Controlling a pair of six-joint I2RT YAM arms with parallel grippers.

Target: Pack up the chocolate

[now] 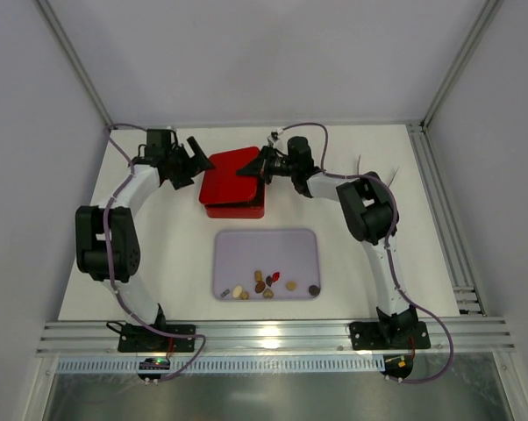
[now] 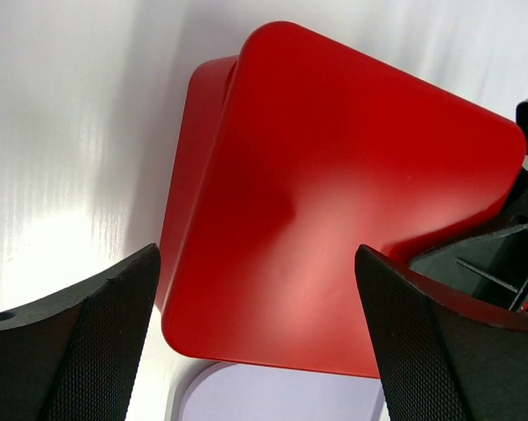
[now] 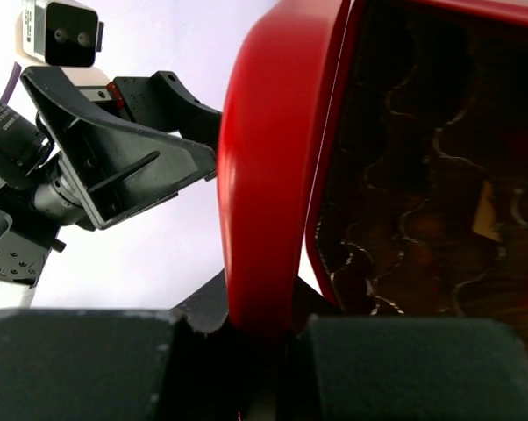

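Right wrist view alone shows the right gripper (image 3: 262,346) pinching the tilted red lid's (image 3: 264,175) rim, a dark gold-veined interior (image 3: 422,193) beside it. Top view alone shows the chocolate (image 1: 266,282) low in the lilac tray (image 1: 246,246) at frame centre, and the left gripper (image 1: 192,160) spread beside the red box (image 1: 233,209).

White table (image 1: 159,263) inside a plain enclosure.
Pale grey walls (image 1: 264,53); aluminium rails (image 1: 273,336) along its near edge; soft, even lighting.

White arm links (image 1: 139,186), black joints (image 1: 104,241), purple cables (image 1: 304,124); left tool (image 2: 255,263) has black cross-hatched fingers (image 2: 89,351)
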